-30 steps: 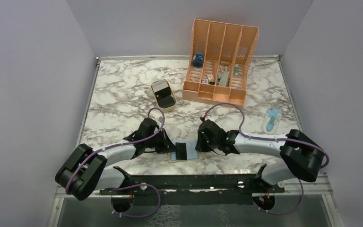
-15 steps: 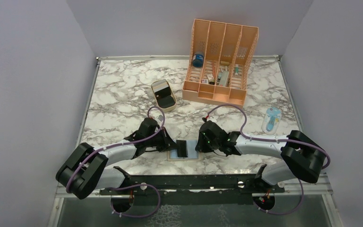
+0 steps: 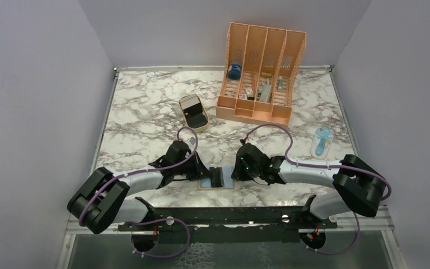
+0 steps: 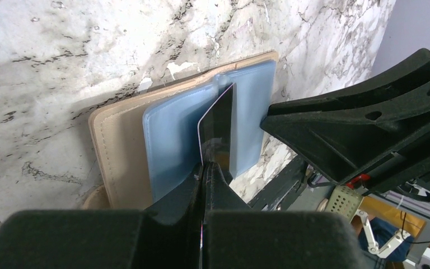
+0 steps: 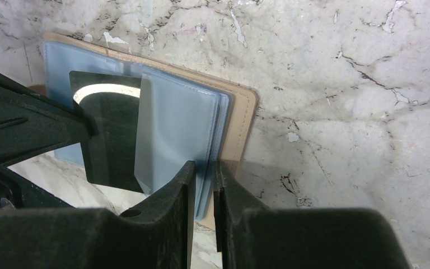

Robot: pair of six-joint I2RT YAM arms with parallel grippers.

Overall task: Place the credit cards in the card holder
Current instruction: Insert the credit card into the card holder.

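Black card (image 4: 218, 126): clamped on edge in your left gripper (image 4: 204, 168), long axis running front to back.
Holder (image 5: 245, 112): just under it (open), right gripper (image 5: 203, 168) nipping its edge.

Left gripper (image 4: 203, 175) hides the black card's (image 4: 218, 124) near end.

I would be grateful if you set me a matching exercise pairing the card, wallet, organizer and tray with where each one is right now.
Things:
1. card
2. wallet
3. organizer
4. tray

Places:
A. standing at the far edge of the table
B. pinched in the left gripper
C. lying open at the near edge
D. mid-table, a little left of the middle

Pairs: 1-B; 2-C; 3-A; 4-D
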